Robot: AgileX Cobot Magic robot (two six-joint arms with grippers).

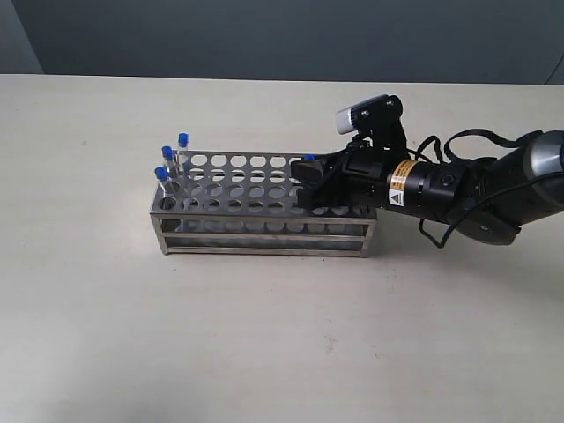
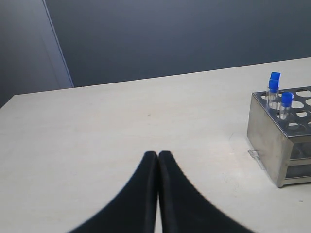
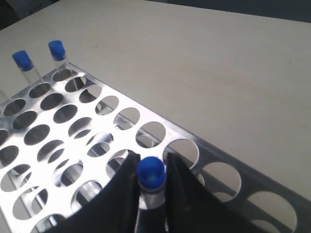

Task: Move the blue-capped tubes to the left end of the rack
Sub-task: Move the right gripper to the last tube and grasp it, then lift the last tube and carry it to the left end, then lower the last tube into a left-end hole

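Note:
The shiny metal rack (image 1: 264,236) stands mid-table. Three blue-capped tubes (image 1: 166,154) stand upright in holes at its left end; they also show in the left wrist view (image 2: 273,87), and two of them in the right wrist view (image 3: 56,48). My right gripper (image 1: 310,181) hovers over the right part of the rack, shut on the fourth blue-capped tube (image 3: 150,171), whose cap sits between the fingertips (image 3: 130,167) above the punched top plate (image 3: 228,156). My left gripper (image 2: 158,154) is shut and empty, off the rack's left end (image 2: 265,131) over bare table.
The pale table (image 1: 264,335) stretches around the rack on all sides. A dark wall (image 1: 264,35) rises behind its far edge. The right arm's black body and cables (image 1: 458,189) lie over the table to the right of the rack.

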